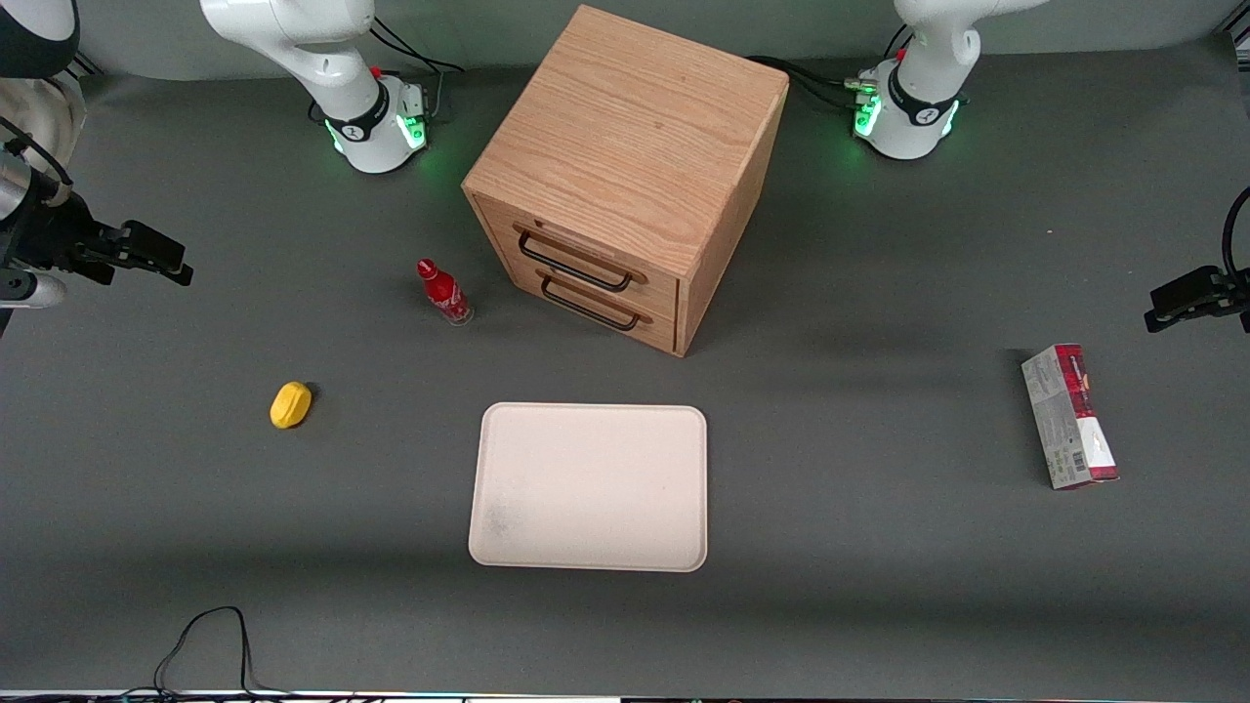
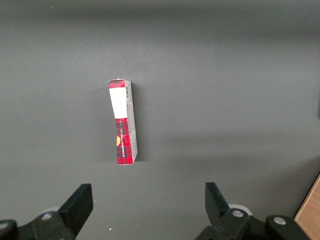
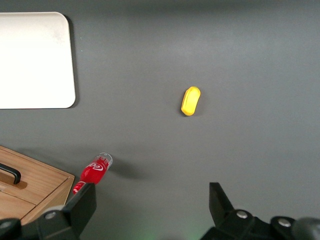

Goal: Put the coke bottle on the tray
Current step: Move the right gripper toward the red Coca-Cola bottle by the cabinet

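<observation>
Red coke bottle (image 1: pixel 442 291) upright, claw (image 1: pixel 156 256) apparently agape.

End effector (image 1: pixel 181 268) spread wide, aloft, empty.

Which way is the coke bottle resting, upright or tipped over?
Upright: the coke bottle stands on its clear base, cap up, on the table. The open pincer hangs well away.
</observation>
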Available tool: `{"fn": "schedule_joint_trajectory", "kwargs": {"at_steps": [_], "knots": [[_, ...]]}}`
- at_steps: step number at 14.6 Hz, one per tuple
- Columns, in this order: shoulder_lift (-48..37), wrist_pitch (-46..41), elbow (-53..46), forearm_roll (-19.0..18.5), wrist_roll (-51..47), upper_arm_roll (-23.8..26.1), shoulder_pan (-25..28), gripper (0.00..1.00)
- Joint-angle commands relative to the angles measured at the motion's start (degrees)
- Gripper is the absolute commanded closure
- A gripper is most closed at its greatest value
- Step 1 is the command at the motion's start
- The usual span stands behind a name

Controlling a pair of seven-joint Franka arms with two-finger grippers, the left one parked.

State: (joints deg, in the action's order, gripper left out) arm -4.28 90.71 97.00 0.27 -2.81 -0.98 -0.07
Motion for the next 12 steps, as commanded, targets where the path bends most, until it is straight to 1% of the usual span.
{"fn": "schedule_joint_trajectory", "kwargs": {"at_steps": [1, 4, 7, 9, 12], "knots": [[-0.3, -1.5, -0.8, 1.2, 0.8, -0.8, 0.7, 0.0], [-0.3, -1.5, -0.5, 1.2, -0.1, -0.6, 0.8, 0.0], [-0.3, -1.4, 1.5, 1.2, -2.5, 1.1, 1.5, 0.0], [-0.1, -0.3, 2.3, 1.3, -3.1, 3.4, 1.8, 0.0], [-0.2, 2.3, 6.3, 3.8, -8.4, 7.5, 2.8, 0.0]]}}
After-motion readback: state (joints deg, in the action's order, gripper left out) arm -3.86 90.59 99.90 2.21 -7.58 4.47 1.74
